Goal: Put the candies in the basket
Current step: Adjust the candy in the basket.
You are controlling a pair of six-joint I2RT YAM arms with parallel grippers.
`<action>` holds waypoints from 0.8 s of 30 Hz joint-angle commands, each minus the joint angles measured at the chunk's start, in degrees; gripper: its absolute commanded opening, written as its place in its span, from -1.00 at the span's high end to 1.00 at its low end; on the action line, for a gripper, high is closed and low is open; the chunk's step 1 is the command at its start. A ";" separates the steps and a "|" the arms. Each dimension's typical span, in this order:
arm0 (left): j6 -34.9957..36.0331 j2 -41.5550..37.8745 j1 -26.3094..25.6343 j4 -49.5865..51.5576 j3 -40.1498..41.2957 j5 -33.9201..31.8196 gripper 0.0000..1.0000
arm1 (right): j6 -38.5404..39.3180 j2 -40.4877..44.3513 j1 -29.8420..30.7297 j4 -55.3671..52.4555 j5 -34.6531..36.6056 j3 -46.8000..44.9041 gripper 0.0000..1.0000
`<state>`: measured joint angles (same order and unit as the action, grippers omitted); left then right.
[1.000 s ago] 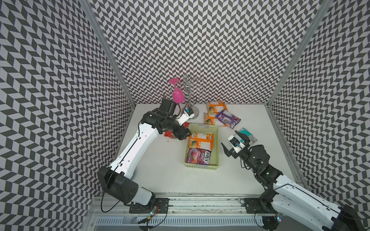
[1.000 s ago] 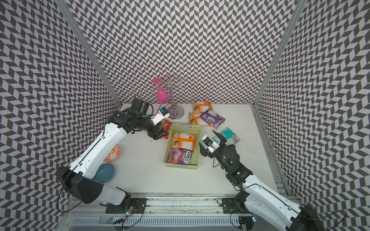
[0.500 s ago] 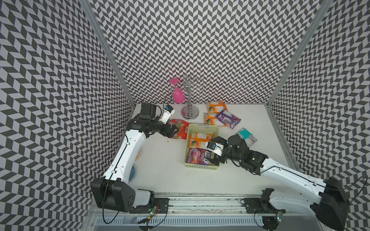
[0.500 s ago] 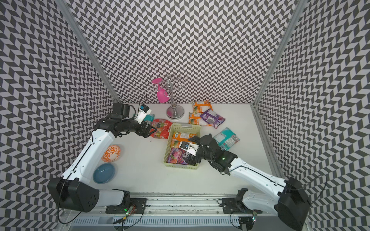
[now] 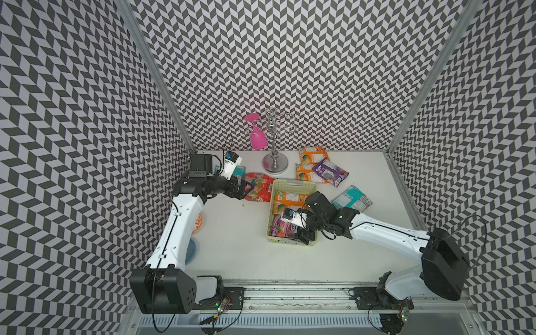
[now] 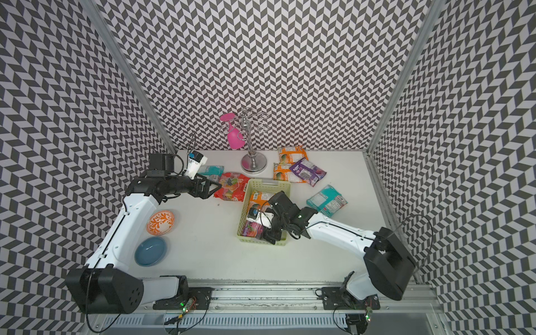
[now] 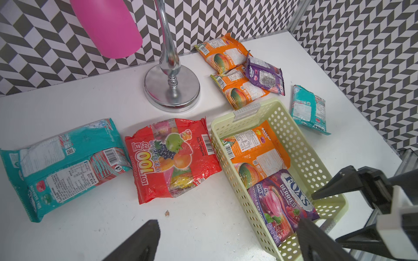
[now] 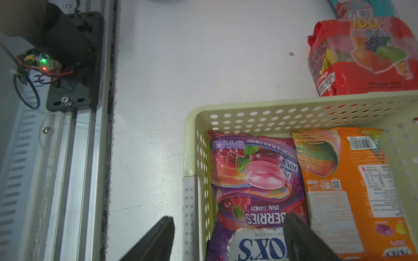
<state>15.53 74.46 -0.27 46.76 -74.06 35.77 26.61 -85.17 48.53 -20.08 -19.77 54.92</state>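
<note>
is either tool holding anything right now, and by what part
Nothing is held. The left tool is open near the red bag; the right tool is open, its fingers straddling the basket's end wall without clamping it.

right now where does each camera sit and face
Both top views: high above the front rail, looking down on the table; both arms show.
Left wrist: on left arm, facing the red bag and basket; open left hand shows.
Right wrist: above the basket's near end, looking down; right hand straddles its wall.
Wrist views share: basket, red bag.
</note>
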 commanded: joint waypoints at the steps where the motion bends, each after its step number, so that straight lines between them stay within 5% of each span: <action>1: -0.02 -0.59 0.89 -1.25 -1.72 1.70 -0.98 | -1.26 -1.66 0.67 -0.53 4.03 0.84 -0.55; 13: -0.41 0.23 2.91 -0.75 -3.19 2.46 -0.98 | -0.55 -9.18 0.70 -1.28 9.74 3.33 -0.50; 24: -1.05 0.51 3.26 -1.58 -1.91 4.45 -0.98 | -1.39 -4.33 -1.31 -3.53 -1.34 7.81 -0.41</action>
<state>15.11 74.67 2.68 46.41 -75.57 38.26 25.63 -91.70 47.77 -23.83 -17.91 61.56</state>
